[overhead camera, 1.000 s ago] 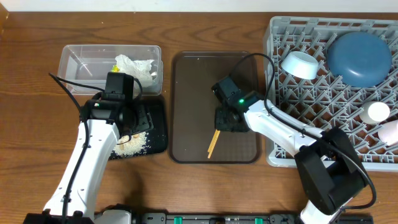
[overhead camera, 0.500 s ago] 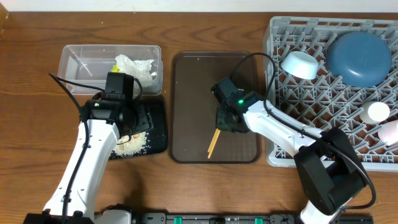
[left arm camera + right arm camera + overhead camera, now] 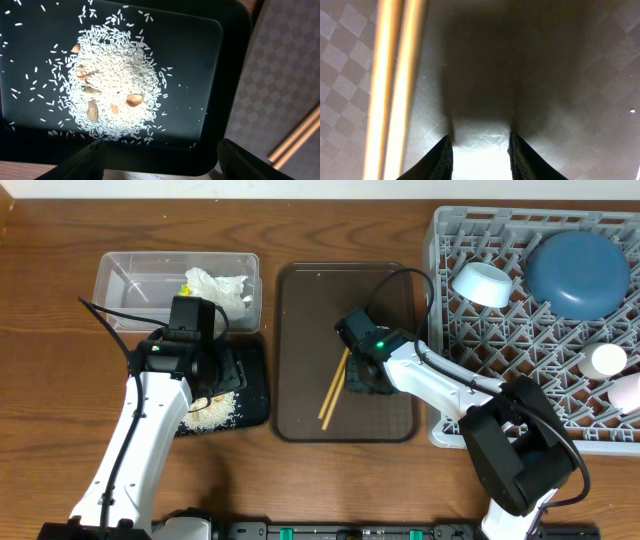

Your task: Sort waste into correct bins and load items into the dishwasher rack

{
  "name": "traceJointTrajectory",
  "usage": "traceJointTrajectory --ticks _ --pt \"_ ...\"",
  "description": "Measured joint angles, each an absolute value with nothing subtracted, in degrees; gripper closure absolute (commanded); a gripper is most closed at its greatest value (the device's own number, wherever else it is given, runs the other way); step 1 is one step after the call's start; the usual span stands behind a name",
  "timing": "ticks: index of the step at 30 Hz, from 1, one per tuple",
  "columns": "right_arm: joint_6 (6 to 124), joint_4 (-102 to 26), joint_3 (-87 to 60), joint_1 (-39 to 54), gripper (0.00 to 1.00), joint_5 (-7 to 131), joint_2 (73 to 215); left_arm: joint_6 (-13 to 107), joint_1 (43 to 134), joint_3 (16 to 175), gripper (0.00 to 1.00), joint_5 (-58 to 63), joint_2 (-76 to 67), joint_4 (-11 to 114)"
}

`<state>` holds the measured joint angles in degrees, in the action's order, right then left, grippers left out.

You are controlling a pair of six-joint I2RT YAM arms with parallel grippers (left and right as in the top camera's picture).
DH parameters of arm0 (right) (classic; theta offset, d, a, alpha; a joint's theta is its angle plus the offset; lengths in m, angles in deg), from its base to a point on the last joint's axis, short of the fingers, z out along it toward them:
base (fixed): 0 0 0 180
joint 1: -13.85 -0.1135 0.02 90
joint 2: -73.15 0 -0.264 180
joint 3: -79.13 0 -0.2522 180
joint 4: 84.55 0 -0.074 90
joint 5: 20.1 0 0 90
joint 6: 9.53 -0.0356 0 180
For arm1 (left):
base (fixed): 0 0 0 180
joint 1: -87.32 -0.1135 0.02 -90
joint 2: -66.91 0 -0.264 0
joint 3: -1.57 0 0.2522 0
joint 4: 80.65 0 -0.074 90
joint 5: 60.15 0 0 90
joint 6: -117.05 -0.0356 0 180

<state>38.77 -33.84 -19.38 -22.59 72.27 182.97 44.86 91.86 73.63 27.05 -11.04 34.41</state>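
Observation:
My left gripper (image 3: 213, 375) (image 3: 159, 162) is open and empty over the black tray (image 3: 255, 395) (image 3: 222, 75), which holds a pile of rice scraps (image 3: 210, 413) (image 3: 112, 85). My right gripper (image 3: 365, 376) (image 3: 480, 155) is open and empty, low over the brown serving tray (image 3: 300, 310). The wooden chopsticks (image 3: 333, 388) (image 3: 395, 90) lie loose on that tray just left of its fingers. The clear tub (image 3: 130, 280) holds white tissue (image 3: 218, 285) and a yellow-green wrapper (image 3: 188, 284). The grey rack (image 3: 500, 340) holds the blue plate (image 3: 578, 272), the bowl (image 3: 482, 283) and two cups (image 3: 607, 360) (image 3: 628, 392).
The brown serving tray lies between the black tray and the rack. Bare wooden table surrounds everything. A chopstick end shows at the right edge of the left wrist view (image 3: 295, 140).
The chopsticks, partly under my right gripper before, now show more of their length to its left, shifted up-left. My right gripper moved slightly left. The left arm has not moved.

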Motion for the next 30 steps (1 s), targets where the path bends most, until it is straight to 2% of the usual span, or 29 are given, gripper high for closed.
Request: traceJointTrajectory --ticks 10,18,22,27,30 --pt "39.1 -33.8 -18.9 -22.6 0.62 72.5 182.9 44.9 91.9 73.6 0.26 27.0 -11.0 34.4" --pt "43.0 -37.5 -11.7 -22.7 0.51 72.6 182.5 44.9 91.9 73.6 0.26 27.0 -11.0 34.4" --pt "43.7 -41.5 -10.9 -23.5 0.52 72.8 181.8 44.9 91.9 73.6 0.26 27.0 -11.0 34.4" --pt "43.2 -43.6 -10.9 -26.0 0.6 73.0 183.0 44.9 91.9 73.6 0.26 27.0 -11.0 34.4" --pt "42.3 -45.1 -10.9 -27.1 0.61 73.8 184.6 44.9 91.9 73.6 0.26 27.1 -11.0 34.4"
